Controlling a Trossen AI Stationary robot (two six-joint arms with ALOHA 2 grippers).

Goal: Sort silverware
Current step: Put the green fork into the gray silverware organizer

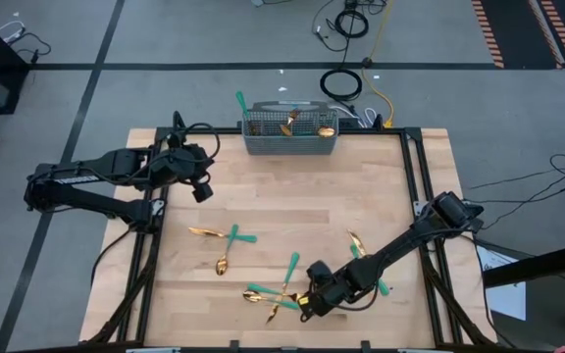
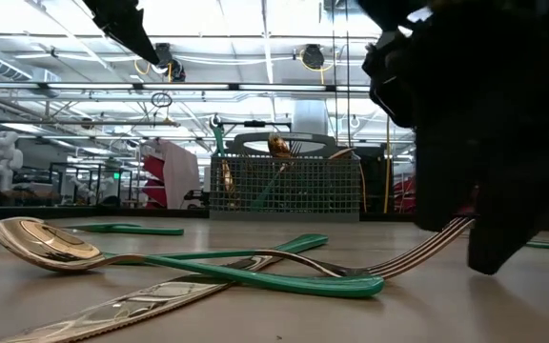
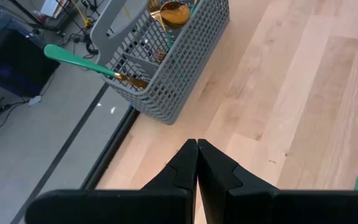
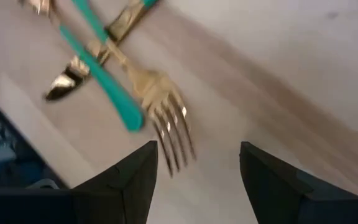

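Several pieces of silverware with gold heads and teal handles lie flat on the wooden table: a crossed cluster point(image 1: 271, 294) near the front edge, two more point(image 1: 222, 237) to its left and others point(image 1: 359, 247) on the right. My right gripper point(image 4: 194, 177) hovers open just above the cluster. A fork's head point(image 4: 165, 118) lies on the table just ahead of its fingers, its tines pointing at the gap between them. My left gripper point(image 3: 196, 158) is shut with nothing in it, raised over the table's far left near the grey mesh basket point(image 1: 290, 135).
The basket point(image 3: 173, 68) stands at the middle of the far edge with a few pieces upright in it, and one teal handle point(image 3: 73, 57) sticks out over its side. In the low view a spoon point(image 2: 41, 243) lies in the foreground. Bare wood lies in the table's middle point(image 1: 292, 196).
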